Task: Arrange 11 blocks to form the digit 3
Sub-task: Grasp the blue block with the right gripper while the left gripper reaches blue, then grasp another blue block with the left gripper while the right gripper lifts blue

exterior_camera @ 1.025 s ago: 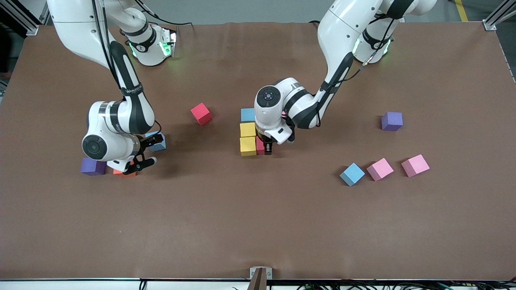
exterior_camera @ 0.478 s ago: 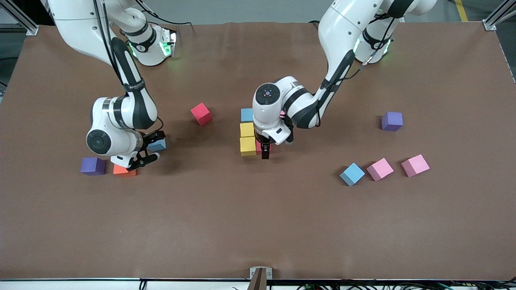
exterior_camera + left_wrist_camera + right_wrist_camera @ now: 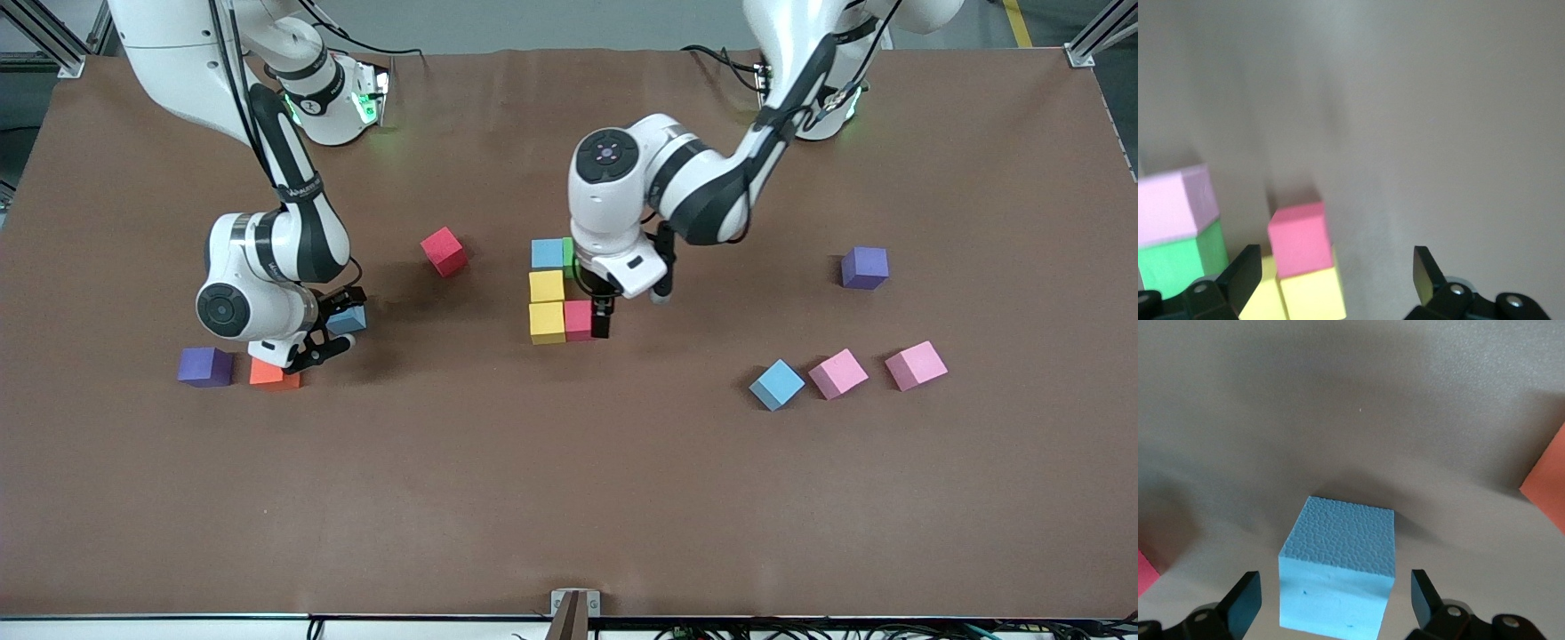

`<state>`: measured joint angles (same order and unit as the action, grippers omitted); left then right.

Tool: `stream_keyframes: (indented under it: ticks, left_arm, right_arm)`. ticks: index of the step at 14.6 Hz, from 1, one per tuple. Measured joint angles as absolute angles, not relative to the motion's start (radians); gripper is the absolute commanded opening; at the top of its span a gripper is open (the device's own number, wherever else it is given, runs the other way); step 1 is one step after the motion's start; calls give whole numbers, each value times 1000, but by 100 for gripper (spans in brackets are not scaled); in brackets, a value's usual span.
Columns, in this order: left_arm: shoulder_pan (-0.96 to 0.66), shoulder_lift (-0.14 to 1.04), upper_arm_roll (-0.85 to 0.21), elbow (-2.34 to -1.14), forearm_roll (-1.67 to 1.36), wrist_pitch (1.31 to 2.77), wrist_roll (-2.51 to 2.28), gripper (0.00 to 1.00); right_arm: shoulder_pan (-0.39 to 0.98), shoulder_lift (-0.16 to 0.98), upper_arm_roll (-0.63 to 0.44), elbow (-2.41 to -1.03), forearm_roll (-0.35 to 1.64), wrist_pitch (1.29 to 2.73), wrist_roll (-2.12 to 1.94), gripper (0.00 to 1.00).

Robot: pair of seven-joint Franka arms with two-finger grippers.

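I see the brown table [image 3: 569, 498] under both arms. My landmark is the started cluster of the digit 3 [image 3: 556, 293] near the table's middle: a light blue cube [image 3: 546, 253] with a green cube [image 3: 568, 255] touching it, a yellow cube [image 3: 546, 286] against the blue one on the camera side, a second yellow cube [image 3: 547, 322] nearer still, and a red cube [image 3: 578, 320] touching that last yellow. The left gripper [image 3: 603, 313] hangs over the red cube, fingers spread and holding nothing. Toward the right arm's end from the cluster, the right gripper [image 3: 331, 333] is low around a light blue block [image 3: 1338, 570], fingers wide and not touching it, with an orange block [image 3: 273, 375] and a purple cube [image 3: 205, 366] beside. A red block [image 3: 444, 251] lies between that group and the cluster. Toward the left arm's end lie a blue block [image 3: 776, 384], two pink blocks [image 3: 837, 373] [image 3: 916, 365] and another purple cube [image 3: 864, 268].
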<state>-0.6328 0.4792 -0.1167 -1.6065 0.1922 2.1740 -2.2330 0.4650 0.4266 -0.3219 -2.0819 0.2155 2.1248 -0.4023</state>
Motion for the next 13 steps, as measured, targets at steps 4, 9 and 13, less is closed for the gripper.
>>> stream_keyframes:
  ticks: [4,9,13]
  left_arm:
    - [-447,452,-114,-1611,193,2168,-1895,100]
    - [-250,469,-114,-1620,193,2168,-1484,97]
    - [-130,573,-115,-1581,192,2175,-1222,97]
  right_arm:
    - [465,427,-321,-2083,215,2134,-402,83]
    - [466,427,-320,-2085,215,2145,-402,73]
    - [466,427,-319,-2086,215,2148,-402,57]
